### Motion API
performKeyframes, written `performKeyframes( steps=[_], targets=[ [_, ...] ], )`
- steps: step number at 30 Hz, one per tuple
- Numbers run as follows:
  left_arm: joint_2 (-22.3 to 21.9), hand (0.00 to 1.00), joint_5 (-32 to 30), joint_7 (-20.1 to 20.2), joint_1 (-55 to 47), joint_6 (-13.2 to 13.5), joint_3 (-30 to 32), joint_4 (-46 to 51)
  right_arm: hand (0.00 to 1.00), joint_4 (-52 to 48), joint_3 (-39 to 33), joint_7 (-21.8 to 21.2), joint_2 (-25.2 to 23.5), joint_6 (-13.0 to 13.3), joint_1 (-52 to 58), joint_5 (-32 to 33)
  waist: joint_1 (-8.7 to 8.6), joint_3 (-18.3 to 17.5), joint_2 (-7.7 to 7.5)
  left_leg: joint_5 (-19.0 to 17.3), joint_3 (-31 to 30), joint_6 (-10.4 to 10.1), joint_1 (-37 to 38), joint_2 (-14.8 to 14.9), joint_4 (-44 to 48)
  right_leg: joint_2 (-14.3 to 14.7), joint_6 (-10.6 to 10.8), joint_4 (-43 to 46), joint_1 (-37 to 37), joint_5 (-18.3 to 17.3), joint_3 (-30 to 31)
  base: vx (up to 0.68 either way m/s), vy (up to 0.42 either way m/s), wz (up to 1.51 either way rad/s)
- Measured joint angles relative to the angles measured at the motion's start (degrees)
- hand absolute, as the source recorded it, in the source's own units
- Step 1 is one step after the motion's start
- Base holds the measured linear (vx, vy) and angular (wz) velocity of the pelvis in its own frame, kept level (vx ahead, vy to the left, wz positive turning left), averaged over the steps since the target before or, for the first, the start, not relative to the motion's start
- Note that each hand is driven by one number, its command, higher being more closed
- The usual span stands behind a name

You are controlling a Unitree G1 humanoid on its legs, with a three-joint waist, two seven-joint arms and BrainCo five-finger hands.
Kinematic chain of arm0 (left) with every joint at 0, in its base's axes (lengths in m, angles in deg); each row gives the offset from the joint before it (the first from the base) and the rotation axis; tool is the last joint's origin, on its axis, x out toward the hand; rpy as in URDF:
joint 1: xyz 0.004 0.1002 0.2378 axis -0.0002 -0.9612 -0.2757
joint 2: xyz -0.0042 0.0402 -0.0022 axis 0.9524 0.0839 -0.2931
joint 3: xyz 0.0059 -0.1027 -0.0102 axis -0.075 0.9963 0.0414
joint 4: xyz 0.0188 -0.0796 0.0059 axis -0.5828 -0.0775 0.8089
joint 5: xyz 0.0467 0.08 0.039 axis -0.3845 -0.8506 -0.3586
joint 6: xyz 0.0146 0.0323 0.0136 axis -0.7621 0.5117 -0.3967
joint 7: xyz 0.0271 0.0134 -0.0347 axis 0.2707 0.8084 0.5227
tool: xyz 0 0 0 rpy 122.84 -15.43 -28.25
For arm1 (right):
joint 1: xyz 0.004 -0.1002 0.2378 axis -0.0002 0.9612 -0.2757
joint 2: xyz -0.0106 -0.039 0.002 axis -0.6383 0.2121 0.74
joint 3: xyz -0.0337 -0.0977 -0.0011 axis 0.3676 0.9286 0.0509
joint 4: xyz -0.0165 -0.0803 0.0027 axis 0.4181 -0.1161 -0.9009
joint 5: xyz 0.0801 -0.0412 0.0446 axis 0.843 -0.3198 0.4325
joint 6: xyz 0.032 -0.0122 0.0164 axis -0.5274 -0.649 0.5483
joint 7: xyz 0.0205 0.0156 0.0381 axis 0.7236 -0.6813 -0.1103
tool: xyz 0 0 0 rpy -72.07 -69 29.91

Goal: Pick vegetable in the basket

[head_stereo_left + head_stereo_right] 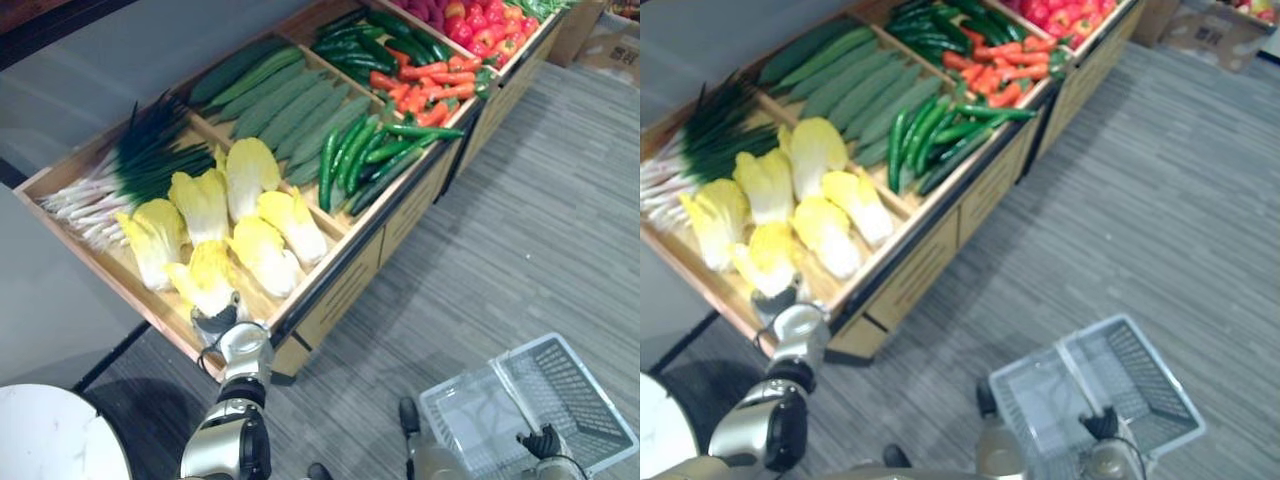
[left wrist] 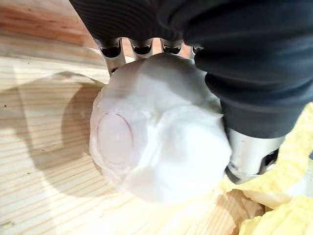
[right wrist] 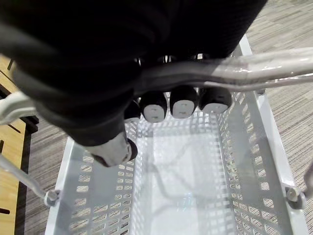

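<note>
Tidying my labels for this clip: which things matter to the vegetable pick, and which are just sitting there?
In the job: cabbage gripped by the left hand; white basket, its handle held by the right hand.
Lying about: other cabbages, spring onions, cucumbers, green chillies, red chillies.

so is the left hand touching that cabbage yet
Touching. The left wrist view shows the left hand with fingers and thumb curled against the white base of the cabbage, no gap.
</note>
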Motion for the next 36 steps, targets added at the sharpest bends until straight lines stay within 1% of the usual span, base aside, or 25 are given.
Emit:
performKeyframes(
  steps=[3,8,11,14,16,18,20,23,26,28,33,34,35,36],
  targets=[
    [0.1,1.00,0.3,0.5,0.1,0.0,0.0,-0.1,1.00,0.4,0.0,-0.1,0.0,0.2,0.0,0.0,-0.21,0.1,-0.11,0.0,-0.7,0.0,0.1,0.0,0.0,-0.1,0.0,0.0,0.5,0.0,-0.6,-0.03,-0.023,0.10],
    [0.3,1.00,0.3,2.7,0.3,0.0,-0.1,-1.1,1.00,0.8,0.0,-0.2,-0.2,0.2,0.1,0.0,-0.25,0.4,-0.77,0.1,-1.3,0.1,1.0,-0.2,0.0,-0.4,0.0,0.0,1.8,0.0,-1.3,-0.05,-0.015,0.07],
    [0.4,1.00,0.3,3.4,0.5,0.0,-0.7,-1.1,1.00,0.8,0.0,-0.3,-0.2,0.2,0.2,0.0,-0.25,0.6,-1.14,0.2,-1.8,0.2,1.1,-0.5,0.0,-0.7,0.0,0.0,2.1,0.0,-1.7,-0.06,-0.015,0.08],
    [0.4,1.00,0.3,3.9,0.7,0.0,-1.4,-1.0,1.00,0.9,-0.2,-0.3,-0.2,-0.2,0.3,0.0,-0.28,0.5,-1.17,0.2,-2.6,0.4,1.0,-0.6,0.0,-1.0,0.0,0.0,2.4,0.0,-2.5,-0.03,-0.015,0.12],
    [0.3,1.00,0.3,4.6,0.7,0.0,-2.5,-1.0,1.00,1.0,-0.7,-0.6,-0.2,-0.4,0.3,0.0,-0.22,0.2,-0.70,0.3,-3.2,0.5,0.9,-0.8,-0.1,-1.2,0.0,0.0,2.8,0.0,-3.2,-0.03,-0.011,0.17],
    [0.0,1.00,0.4,5.1,0.6,0.0,-2.9,-0.3,1.00,1.5,-1.1,-1.1,-0.2,-0.4,0.3,0.0,-0.25,0.0,-0.89,0.5,-4.2,0.7,0.8,-1.0,-0.1,-1.5,0.0,0.0,3.2,0.0,-4.3,-0.03,-0.009,0.26],
    [-0.6,1.00,0.4,6.3,0.0,0.0,-5.1,1.2,1.00,2.5,-2.8,-1.4,-0.4,-0.5,-0.1,0.0,-0.02,-0.3,-1.40,1.0,-5.4,0.9,0.7,-1.5,-0.7,-2.0,0.0,0.0,3.6,0.0,-5.5,-0.03,-0.004,0.27],
    [-2.1,1.00,0.4,7.7,-2.1,-0.4,-7.5,5.3,1.00,2.9,-4.7,-1.4,-0.6,-1.4,-0.3,0.0,0.08,-0.4,-1.44,1.4,-6.5,1.2,0.7,-2.2,-1.1,-2.4,0.0,0.0,4.1,0.0,-6.8,-0.04,-0.008,0.24],
    [-2.9,1.00,0.3,9.1,-4.4,-0.6,-9.7,8.7,1.00,3.0,-5.2,-1.4,-0.6,-1.6,-0.3,0.0,0.06,-0.4,-1.39,1.7,-7.5,1.6,0.2,-2.7,-1.1,-3.0,0.1,0.0,4.1,0.1,-7.5,-0.05,0.000,0.15],
    [-3.5,1.00,0.3,9.6,-5.8,-0.7,-10.2,10.8,1.00,3.0,-5.2,-1.4,-0.6,-1.8,-0.3,0.0,0.11,-0.9,-1.40,1.8,-7.7,1.7,-0.1,-2.8,-1.1,-3.1,0.2,0.0,4.0,0.1,-7.6,-0.05,-0.018,0.07],
    [-4.3,1.00,-0.3,11.1,-10.6,-1.2,-12.5,18.7,1.00,3.1,-6.7,-1.6,-0.7,-2.6,-0.2,-0.1,0.39,-2.3,-0.87,2.4,-8.9,1.6,-0.4,-2.8,-1.1,-3.0,0.2,0.1,4.4,0.1,-8.7,-0.05,-0.038,0.11],
    [-4.4,1.00,-0.4,11.3,-11.2,-1.2,-12.7,20.9,1.00,3.1,-7.2,-1.7,-0.6,-2.6,-0.2,-0.4,0.58,-2.4,-0.76,2.5,-9.0,1.6,-0.4,-2.8,-1.1,-3.0,0.2,0.2,4.4,0.1,-8.8,-0.07,-0.040,0.06],
    [-4.4,1.00,-0.7,11.3,-11.5,-1.2,-13.0,22.6,1.00,3.1,-7.4,-1.7,-0.6,-2.6,-0.2,-0.5,1.18,-2.5,-0.69,2.7,-9.1,1.6,-0.4,-2.8,-1.1,-3.0,0.2,0.2,4.4,0.0,-8.9,-0.08,-0.043,0.02],
    [-4.4,1.00,-0.7,11.4,-11.5,-1.2,-13.0,22.7,1.00,3.1,-7.4,-1.7,-0.6,-2.6,-0.2,-0.5,1.20,-2.5,-0.69,2.7,-9.1,1.6,-0.4,-2.8,-1.1,-3.0,0.2,0.2,4.4,0.1,-8.9,-0.08,-0.046,0.03]
  ],
)
